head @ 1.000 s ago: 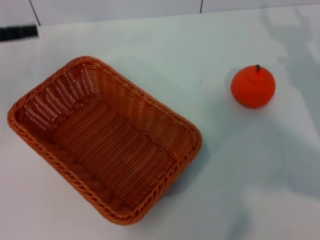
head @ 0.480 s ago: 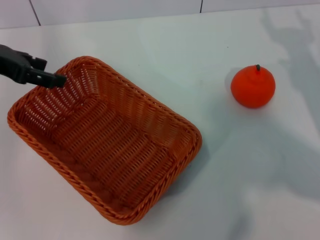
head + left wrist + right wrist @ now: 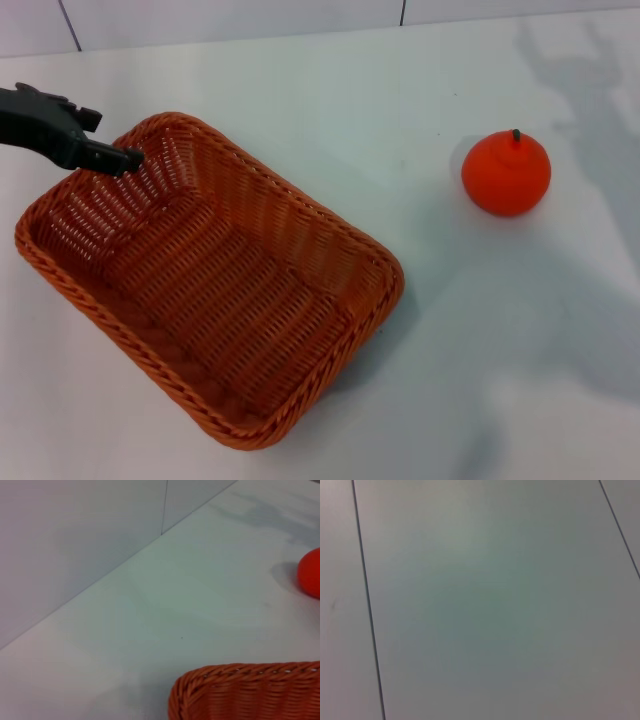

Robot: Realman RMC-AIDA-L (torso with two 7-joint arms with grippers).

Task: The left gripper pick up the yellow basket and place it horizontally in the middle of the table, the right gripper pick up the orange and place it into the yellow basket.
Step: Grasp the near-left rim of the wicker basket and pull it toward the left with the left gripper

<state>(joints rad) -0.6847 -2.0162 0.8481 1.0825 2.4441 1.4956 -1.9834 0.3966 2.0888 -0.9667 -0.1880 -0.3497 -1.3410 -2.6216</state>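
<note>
The basket (image 3: 205,280) lies skewed on the table (image 3: 350,100), its long axis running ten to four o'clock. The left gripper (image 3: 120,158) hovers over its ten o'clock corner; it's open. The orange (image 3: 506,172) sits well apart at two o'clock, stem up.

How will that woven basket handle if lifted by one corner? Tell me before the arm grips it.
The yellow basket looks stiff, with a thick braided rim, so it probably holds its shape. Gripped at the far corner near the left gripper, its long body would likely tilt. Empty and open-weave, it seems light.
</note>
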